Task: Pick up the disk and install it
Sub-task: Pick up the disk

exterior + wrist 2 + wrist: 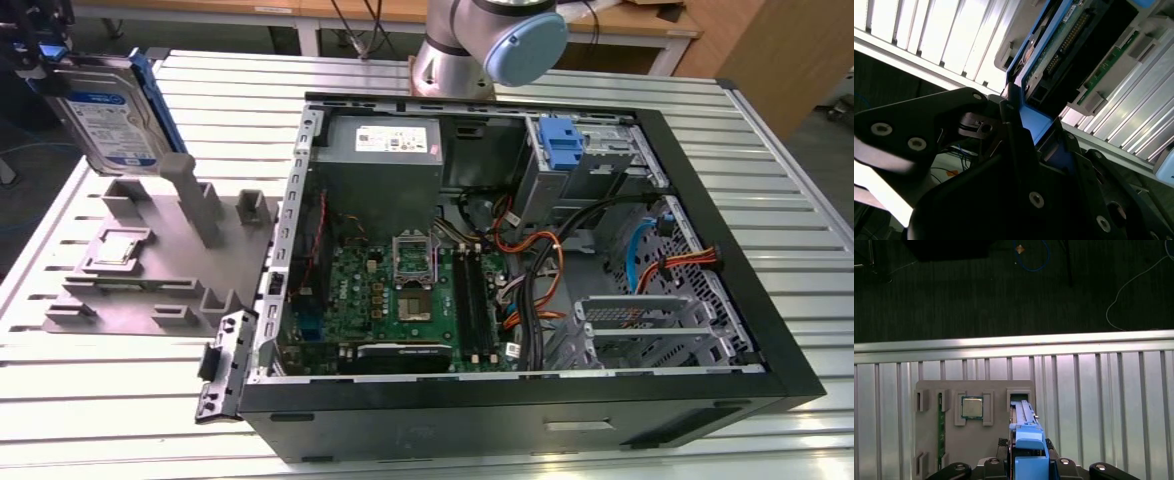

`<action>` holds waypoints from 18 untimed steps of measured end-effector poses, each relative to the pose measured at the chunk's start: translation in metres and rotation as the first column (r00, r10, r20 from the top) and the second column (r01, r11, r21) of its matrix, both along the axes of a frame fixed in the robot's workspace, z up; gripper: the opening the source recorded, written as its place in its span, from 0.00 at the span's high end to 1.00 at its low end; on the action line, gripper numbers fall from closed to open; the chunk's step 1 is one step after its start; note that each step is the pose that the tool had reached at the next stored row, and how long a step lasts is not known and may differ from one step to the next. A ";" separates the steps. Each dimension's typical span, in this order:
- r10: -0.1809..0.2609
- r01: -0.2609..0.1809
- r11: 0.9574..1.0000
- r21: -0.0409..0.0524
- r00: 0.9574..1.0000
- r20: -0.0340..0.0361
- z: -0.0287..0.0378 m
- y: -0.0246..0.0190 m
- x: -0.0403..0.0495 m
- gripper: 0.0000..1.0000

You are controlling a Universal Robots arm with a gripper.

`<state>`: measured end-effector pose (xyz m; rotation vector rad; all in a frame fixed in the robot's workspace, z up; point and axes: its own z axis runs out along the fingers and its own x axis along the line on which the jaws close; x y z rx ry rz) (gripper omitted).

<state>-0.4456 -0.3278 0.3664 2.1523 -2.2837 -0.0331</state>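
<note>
The disk point(114, 110), a silver-grey drive with a white-and-blue label in a blue bracket, hangs upright at the exterior view's far left, just above the grey fixture point(147, 270). My gripper point(40, 55) is shut on its upper end. In the first wrist view the blue bracket point(1029, 452) sits between my black fingers point(1061, 462), over the fixture's empty slot point(1021, 402). The second wrist view shows the disk's circuit-board side point(1069, 45) and the bracket edge point(1031, 120) clamped in the gripper point(1029, 132).
An open computer case point(747, 330) lies on the slatted metal table point(787, 150), with motherboard point(400, 290), cables and a metal drive cage point(641, 320). A bare blue clip point(561, 140) sits in a bay at its back. The fixture holds a processor chip point(972, 407) and a memory stick point(941, 430).
</note>
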 end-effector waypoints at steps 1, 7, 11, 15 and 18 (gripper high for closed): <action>0.000 0.000 1.000 0.000 1.000 0.000 0.0000 0.0000 0.0000 0.64; 0.000 0.000 1.000 0.000 1.000 0.000 0.0009 0.0000 0.0000 0.64; 0.000 0.000 1.000 0.000 1.000 0.000 0.0015 0.0000 0.0000 0.64; 0.000 0.000 1.000 0.000 1.000 0.000 0.0025 0.0000 0.0000 0.64; 0.000 0.000 1.000 0.000 1.000 0.000 0.0033 0.0000 0.0000 0.64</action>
